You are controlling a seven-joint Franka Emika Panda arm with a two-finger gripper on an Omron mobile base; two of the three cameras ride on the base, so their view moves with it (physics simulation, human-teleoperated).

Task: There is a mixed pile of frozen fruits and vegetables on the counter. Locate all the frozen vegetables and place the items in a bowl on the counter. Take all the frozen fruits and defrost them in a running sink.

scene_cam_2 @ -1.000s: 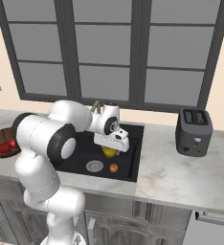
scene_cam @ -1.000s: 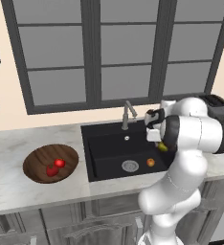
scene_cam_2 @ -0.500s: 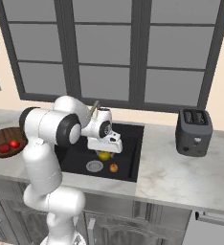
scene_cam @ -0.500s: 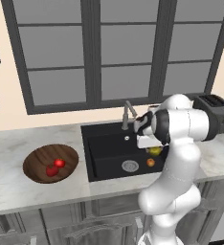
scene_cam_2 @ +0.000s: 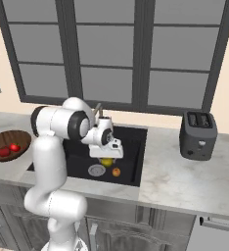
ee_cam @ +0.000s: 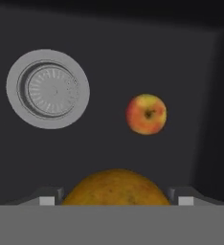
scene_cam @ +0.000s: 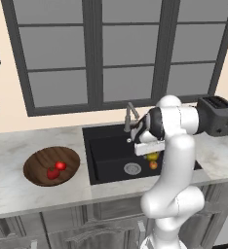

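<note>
Currently the pincer (ee_cam: 116,201) hangs over the sink (scene_cam: 106,151), pinching a yellow-green fruit (ee_cam: 116,189) between its tips. An orange fruit (ee_cam: 146,114) lies on the sink floor beside the drain (ee_cam: 48,89). Two red pieces (scene_cam: 56,169) sit in the bowl (scene_cam: 38,163) on the tabletop (scene_cam: 18,189).

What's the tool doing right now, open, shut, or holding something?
Tool: shut on the yellow-green fruit, over the sink; the orange fruit lies on the sink floor.

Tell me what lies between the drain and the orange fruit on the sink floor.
Nothing: in the hand view, only bare black sink floor separates the drain from the orange fruit. The yellow-green fruit sits nearer, between the jaws.
</note>
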